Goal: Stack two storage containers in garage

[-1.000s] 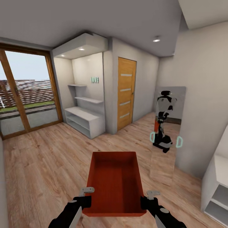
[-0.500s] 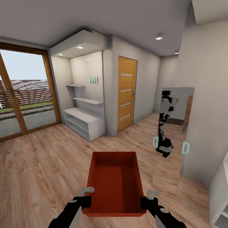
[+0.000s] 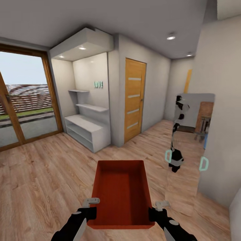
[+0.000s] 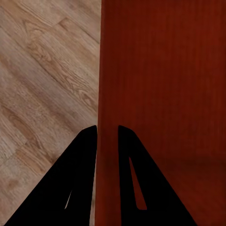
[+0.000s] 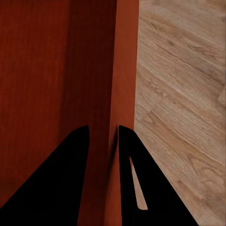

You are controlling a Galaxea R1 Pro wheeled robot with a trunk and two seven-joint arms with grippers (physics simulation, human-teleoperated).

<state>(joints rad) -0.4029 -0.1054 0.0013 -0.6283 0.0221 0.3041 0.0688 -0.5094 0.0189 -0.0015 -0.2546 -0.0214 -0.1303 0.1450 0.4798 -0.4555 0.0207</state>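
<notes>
Storage container at 6 o'clock, both side walls pinched by left gripper and right gripper; carry it level toward the passage at 2 o'clock.

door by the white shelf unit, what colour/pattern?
Orange-brown wooden door with four pale horizontal strips, clearest in the head view.

The left end effector pinches the orange-red container's wall above wood floor.
</notes>
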